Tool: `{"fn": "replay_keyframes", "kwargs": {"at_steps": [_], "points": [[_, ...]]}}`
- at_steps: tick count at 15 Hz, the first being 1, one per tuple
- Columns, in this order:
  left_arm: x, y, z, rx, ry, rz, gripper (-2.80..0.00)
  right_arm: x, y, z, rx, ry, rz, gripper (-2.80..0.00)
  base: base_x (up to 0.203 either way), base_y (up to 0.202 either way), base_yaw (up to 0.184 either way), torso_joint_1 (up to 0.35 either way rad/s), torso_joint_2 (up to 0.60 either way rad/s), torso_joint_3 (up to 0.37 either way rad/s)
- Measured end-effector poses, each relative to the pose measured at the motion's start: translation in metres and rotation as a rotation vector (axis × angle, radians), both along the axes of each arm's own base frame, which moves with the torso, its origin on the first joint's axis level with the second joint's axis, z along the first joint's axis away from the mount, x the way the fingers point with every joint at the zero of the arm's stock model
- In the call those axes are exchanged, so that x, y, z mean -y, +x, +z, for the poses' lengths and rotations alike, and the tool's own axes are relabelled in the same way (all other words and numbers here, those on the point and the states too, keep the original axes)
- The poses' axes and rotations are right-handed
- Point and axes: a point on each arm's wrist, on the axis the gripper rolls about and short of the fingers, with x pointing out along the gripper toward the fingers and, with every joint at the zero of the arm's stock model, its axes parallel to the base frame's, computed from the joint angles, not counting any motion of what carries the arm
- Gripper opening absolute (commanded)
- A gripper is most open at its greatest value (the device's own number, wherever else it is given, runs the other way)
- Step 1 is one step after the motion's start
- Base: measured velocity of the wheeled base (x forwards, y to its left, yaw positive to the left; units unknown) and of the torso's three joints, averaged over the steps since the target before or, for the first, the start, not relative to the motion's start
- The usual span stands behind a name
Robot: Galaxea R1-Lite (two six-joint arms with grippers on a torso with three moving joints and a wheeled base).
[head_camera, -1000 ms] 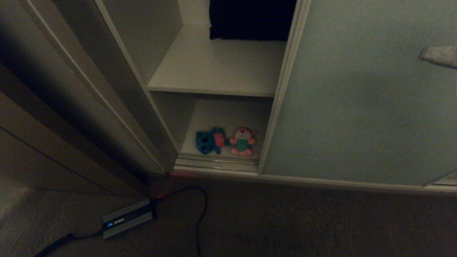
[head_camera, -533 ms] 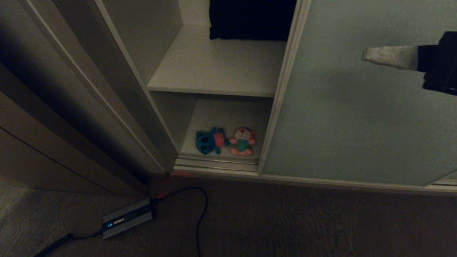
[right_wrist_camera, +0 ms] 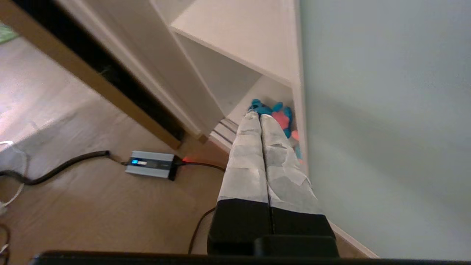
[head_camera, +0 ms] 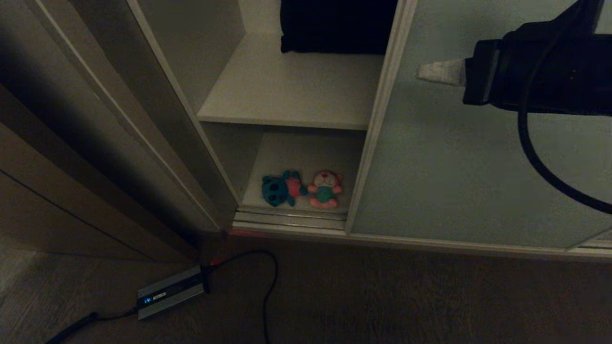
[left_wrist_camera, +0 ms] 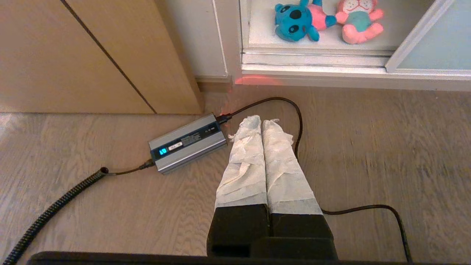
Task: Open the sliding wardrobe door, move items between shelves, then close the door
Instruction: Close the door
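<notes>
I see my right tool [head_camera: 423, 71], fingers together, before the pale grey-green sliding wardrobe door [head_camera: 478, 157]. My left tool [left_wrist_camera: 262, 123] (fingers together too) hangs over the wood floor [left_wrist_camera: 368, 154].

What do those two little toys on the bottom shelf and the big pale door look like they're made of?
The blue toy with pink shirt and the pink toy with teal shirt look like soft plush fabric: rounded, stuffed limbs. The pale grey-green sliding door looks like a matte, non-glossy panel, perhaps frosted glass or laminate, in a thin light metal-looking frame.

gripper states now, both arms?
Left gripper: closed, empty, over the floor.
Right gripper: closed, empty, in front of the sliding wardrobe door.
</notes>
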Motion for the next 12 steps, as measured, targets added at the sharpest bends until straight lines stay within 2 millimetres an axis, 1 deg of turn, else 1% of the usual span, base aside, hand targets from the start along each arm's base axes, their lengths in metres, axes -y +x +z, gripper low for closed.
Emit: {"fn": "replay_keyframes", "kwargs": {"at_steps": [5,12], "points": [[0.0,0.0,0.0,0.0,0.0,0.0,-2.8,-0.011,0.027,0.002,-0.014,0.032,-0.055,-2.8,0.0,0.0,0.0,0.0,0.0,0.0],[0.0,0.0,0.0,0.0,0.0,0.0,-2.8,-0.022,0.051,0.002,-0.009,0.046,-0.132,-2.8,0.0,0.0,0.0,0.0,0.0,0.0]]}}
